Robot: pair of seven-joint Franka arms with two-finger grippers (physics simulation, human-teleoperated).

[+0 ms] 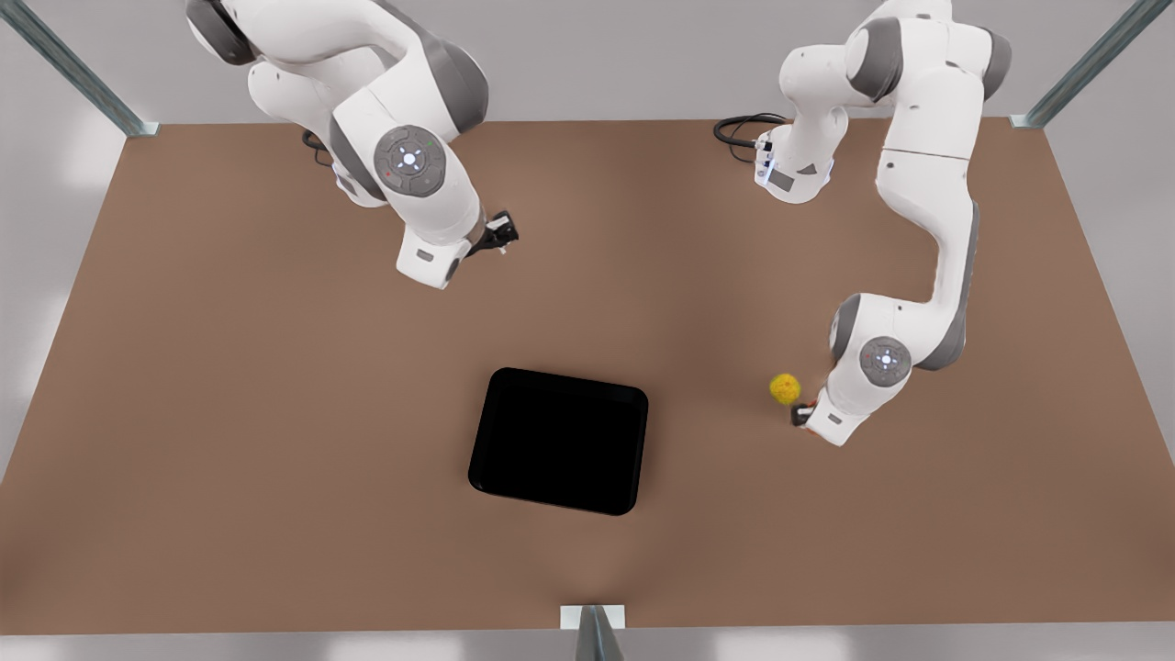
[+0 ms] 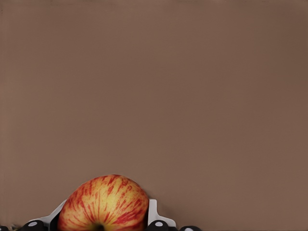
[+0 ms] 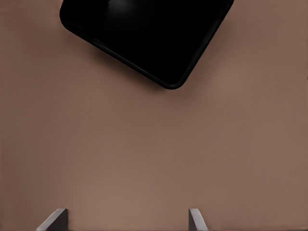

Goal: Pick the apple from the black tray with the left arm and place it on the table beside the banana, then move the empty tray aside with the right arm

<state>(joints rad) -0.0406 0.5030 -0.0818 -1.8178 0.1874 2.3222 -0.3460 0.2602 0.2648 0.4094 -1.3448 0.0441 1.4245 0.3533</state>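
We see the apple (image 2: 103,204) clamped between the left gripper's (image 2: 103,219) fingers, low over the table (image 1: 229,386) beside a small yellow fruit (image 1: 784,388). The black tray (image 1: 559,440) sits empty mid-table. The right gripper (image 3: 126,220) hangs spread wide, holding nothing, apart from the tray.

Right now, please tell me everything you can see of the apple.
The apple is round, yellow-orange with red streaks, and smooth-skinned. It sits between the white fingers of the left hand, which is shut on it, above bare brown table. No tray lies under it.
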